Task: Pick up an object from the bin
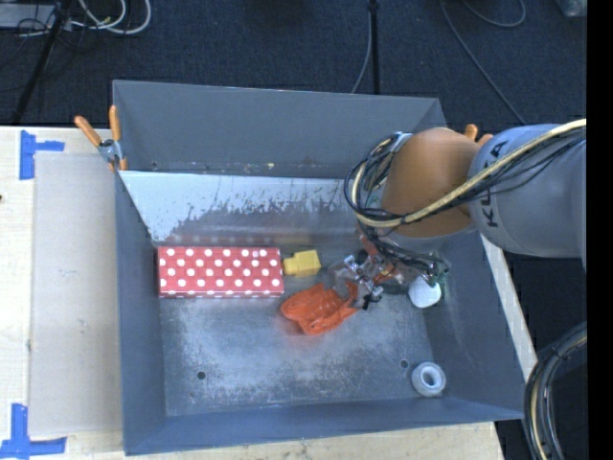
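The gripper (pixel 362 284) is down low in the middle-right of the bin (pixel 249 372), right at the upper-right edge of a crumpled orange-red thing (pixel 314 310). My guess is that's the pick, since nothing else is as close under it. I honestly can't tell if the gripper is open or closed, or has hold of anything, because the wrist and cables crowd that spot. A white ball (pixel 425 293) sits just to its right. The spotted red box (pixel 220 271) and yellow block (pixel 303 263) lie by the back wall, and a small ring (pixel 428 379) sits in the front corner, all out of the way.
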Available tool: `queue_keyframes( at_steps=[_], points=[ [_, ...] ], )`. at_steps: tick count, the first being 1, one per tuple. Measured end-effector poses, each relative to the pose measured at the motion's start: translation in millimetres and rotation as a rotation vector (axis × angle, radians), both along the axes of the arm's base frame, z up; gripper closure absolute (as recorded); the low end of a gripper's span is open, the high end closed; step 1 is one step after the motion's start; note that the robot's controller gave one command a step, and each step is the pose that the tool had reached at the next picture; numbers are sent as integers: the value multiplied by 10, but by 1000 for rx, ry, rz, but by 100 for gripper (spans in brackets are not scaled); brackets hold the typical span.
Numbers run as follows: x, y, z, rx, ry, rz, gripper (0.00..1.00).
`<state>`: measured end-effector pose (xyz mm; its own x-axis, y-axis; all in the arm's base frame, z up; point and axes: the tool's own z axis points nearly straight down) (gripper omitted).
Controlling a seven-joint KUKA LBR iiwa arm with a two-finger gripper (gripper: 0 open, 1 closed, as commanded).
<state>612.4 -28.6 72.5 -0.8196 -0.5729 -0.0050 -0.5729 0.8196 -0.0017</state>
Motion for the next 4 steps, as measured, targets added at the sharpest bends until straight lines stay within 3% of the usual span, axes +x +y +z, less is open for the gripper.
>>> queue_keyframes(
  at_steps=[1,2,4],
  points=[
    [0,0,0,0,0,0,100],
    [96,46,912,1,-1,25,100],
    [75,46,959,2,6,24,100]
  ],
)
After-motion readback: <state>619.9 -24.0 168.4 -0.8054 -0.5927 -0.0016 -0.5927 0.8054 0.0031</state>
